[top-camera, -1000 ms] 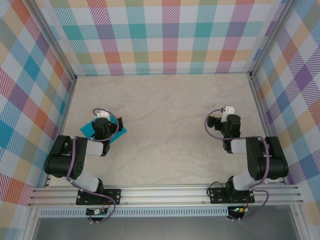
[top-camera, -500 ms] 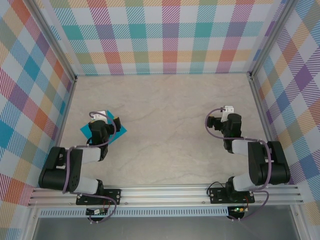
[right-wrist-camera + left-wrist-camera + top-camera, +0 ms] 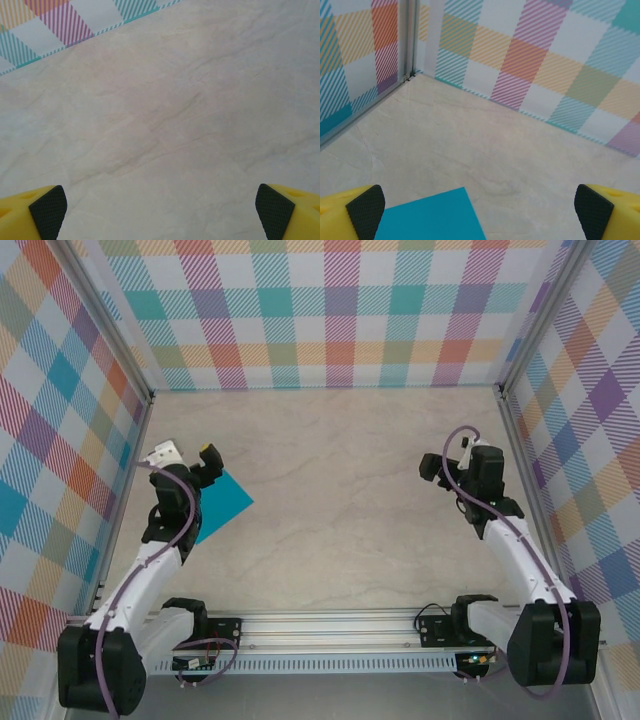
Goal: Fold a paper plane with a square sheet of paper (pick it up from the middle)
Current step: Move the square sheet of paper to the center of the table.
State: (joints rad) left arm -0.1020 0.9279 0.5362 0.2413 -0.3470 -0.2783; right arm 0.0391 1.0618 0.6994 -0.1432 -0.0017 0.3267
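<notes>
The square sheet of paper [image 3: 222, 502] lies flat on the table at the left, teal-blue, turned like a diamond, with no crease that I can see. Its far corner [image 3: 432, 217] shows low in the left wrist view, between my fingertips. My left gripper [image 3: 190, 458] hangs over the sheet's far-left edge, open, with nothing between the yellow, black-padded fingers [image 3: 365, 210]. My right gripper [image 3: 458, 462] is far off at the right over bare table, open and empty [image 3: 160, 215].
Plaid walls with aluminium posts [image 3: 140, 420] close in the marbled tabletop [image 3: 340, 500] on the left, back and right. The left wall [image 3: 360, 65] stands near my left gripper. The arms' mounting rail [image 3: 330, 625] runs along the near edge.
Both arms have stretched out from folded poses. The left gripper has moved left and back, uncovering most of the sheet. The right gripper has risen. Both stay open.
</notes>
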